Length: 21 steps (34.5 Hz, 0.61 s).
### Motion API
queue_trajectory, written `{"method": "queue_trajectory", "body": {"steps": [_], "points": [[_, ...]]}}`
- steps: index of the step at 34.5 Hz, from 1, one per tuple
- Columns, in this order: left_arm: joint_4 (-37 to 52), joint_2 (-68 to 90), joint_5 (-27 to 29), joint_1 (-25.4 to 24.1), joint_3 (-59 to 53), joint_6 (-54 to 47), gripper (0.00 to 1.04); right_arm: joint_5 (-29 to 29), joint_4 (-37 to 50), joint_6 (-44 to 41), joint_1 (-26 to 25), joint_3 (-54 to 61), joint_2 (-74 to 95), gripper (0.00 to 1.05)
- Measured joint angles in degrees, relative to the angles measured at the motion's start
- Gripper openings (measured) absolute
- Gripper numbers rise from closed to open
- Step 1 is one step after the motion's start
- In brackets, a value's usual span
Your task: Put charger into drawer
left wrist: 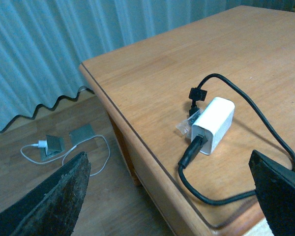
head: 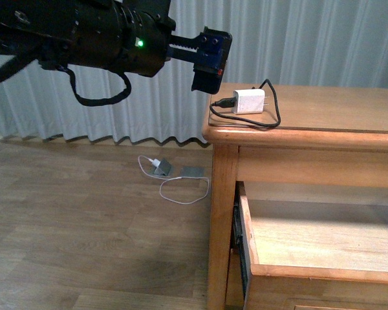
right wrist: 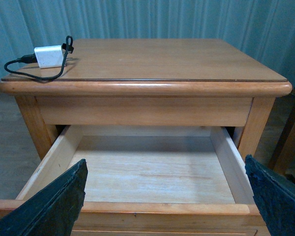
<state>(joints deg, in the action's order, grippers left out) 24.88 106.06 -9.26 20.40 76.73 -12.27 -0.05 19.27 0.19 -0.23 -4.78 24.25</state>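
Reaching toward the charger looks like the step in hand: nothing is gripped yet, and the drawer is already pulled out. The honey-brown wooden table (head: 323, 110) carries the charger on its top. Below it the wide wooden drawer with the light interior (head: 323, 274) stands open and bare, at about 5 o'clock from the charger in the front view. The black left pincer (head: 210, 61) hangs in the air with its jaws spread, pinching nothing. The right pincer (right wrist: 164, 164) is likewise spread, facing the open drawer. The small white boxy charger (head: 249, 101) lies flat at the table's 9 o'clock corner, near the left pincer at about 4 o'clock from it, touching neither finger. Its thin black cable (left wrist: 191, 152) loops round it, close to the edge. Next, I judge, the left pincer must descend, straddle the white body and close, minding the loose cable.
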Motion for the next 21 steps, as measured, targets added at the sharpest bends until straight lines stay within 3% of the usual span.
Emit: {"method": "queue_trajectory", "body": {"steps": [21], "points": [[-0.55,18.05,-10.45,2.91,19.54,-4.85,0.98,0.00,0.00,0.00,0.00,0.00,0.00,0.96]]}}
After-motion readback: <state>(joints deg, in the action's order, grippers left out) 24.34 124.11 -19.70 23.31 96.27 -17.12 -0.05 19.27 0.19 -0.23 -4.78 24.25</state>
